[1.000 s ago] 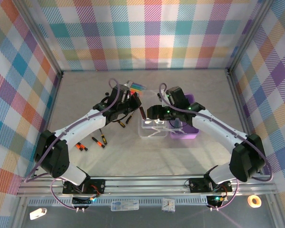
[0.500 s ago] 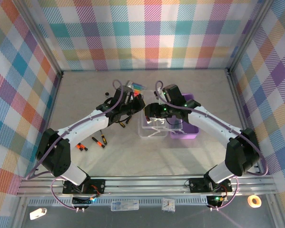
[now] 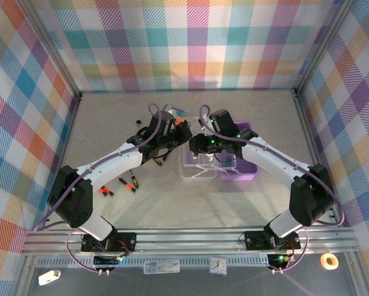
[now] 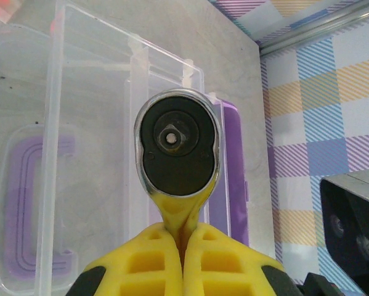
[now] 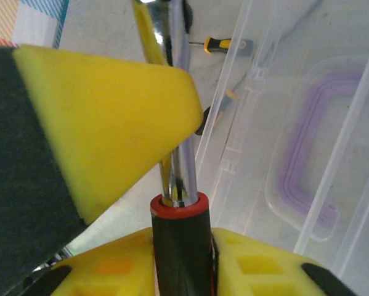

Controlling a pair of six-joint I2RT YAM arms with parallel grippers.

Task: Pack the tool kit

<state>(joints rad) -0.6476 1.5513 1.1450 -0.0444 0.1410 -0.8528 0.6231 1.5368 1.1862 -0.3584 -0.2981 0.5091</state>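
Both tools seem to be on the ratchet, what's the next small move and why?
Probably open the left tool to let go: it pinches the ratchet below the head while the right tool grips its black handle, so the right can carry it to the purple box.

Marker pack (image 3: 182, 113) on grey table (image 3: 110, 123), toward back; plaid walls (image 3: 190, 43) around; maybe tape roll (image 3: 328, 261), bottom right.

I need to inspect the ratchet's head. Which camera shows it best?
The left wrist view: the ratchet head faces the lens, its dark face and centre drive clear, its neck pinched between yellow jaws. The right wrist view shows its chrome shaft and red-ringed black handle. In the top view it is too small to make out.
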